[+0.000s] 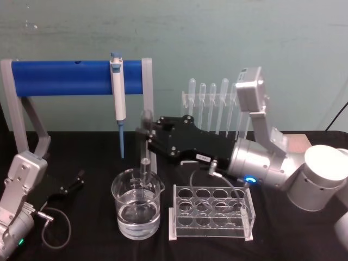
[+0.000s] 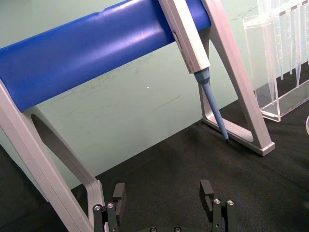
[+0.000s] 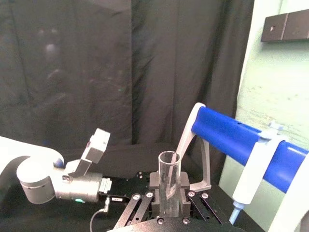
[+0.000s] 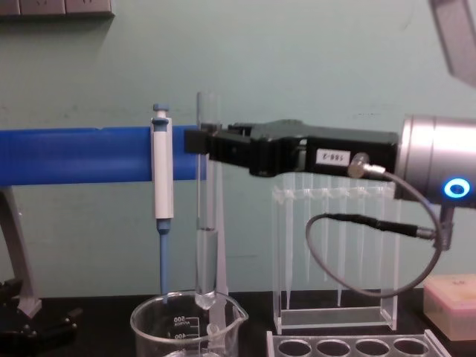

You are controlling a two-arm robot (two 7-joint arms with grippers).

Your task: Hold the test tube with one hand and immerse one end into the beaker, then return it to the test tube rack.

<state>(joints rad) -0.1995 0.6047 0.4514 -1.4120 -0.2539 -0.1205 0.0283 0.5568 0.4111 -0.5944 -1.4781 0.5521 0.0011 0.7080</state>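
Two clear pieces up front: the test tube rack (image 1: pixel 212 228) on the right, the beaker (image 1: pixel 136 217) with water beside it. Upright over the beaker, the test tube (image 4: pixel 207 223), its round bottom just inside the rim, right gripper (image 4: pixel 204 141) clamped on its upper part. Left gripper (image 2: pixel 163 186) rests low at the left, fingers apart. Behind, the pipettor (image 1: pixel 118 92) hangs on the blue bar (image 1: pixel 60 78)

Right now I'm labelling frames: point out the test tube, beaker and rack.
test tube (image 4: pixel 207 204), chest view, middle of its glass.
beaker (image 1: pixel 120 201), head view, left wall.
rack (image 1: pixel 212 231), head view, front wall.
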